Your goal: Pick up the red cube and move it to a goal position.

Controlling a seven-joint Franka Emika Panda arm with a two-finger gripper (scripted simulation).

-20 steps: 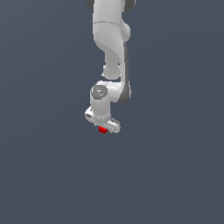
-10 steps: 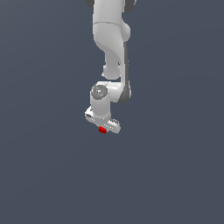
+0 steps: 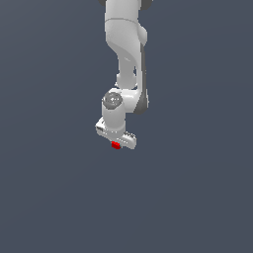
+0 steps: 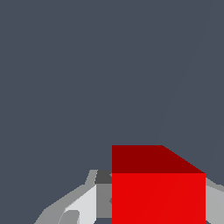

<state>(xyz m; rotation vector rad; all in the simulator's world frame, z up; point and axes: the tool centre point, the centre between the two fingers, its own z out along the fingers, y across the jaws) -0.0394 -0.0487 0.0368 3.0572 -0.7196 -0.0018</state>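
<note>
The red cube (image 3: 115, 145) sits between the fingers of the gripper (image 3: 116, 143), which looks closed on it. It seems to be lifted already, though that is hard to tell. No goal mark shows, so carrying is left.

around the arm: plain grey worktop (image 3: 197, 197) on every side in the exterior view, room to pass anywhere
between the jaws: taken up by the red cube (image 4: 158, 197), no gap left there
upper frame centre: only the arm (image 3: 126, 44) itself in the way
</note>
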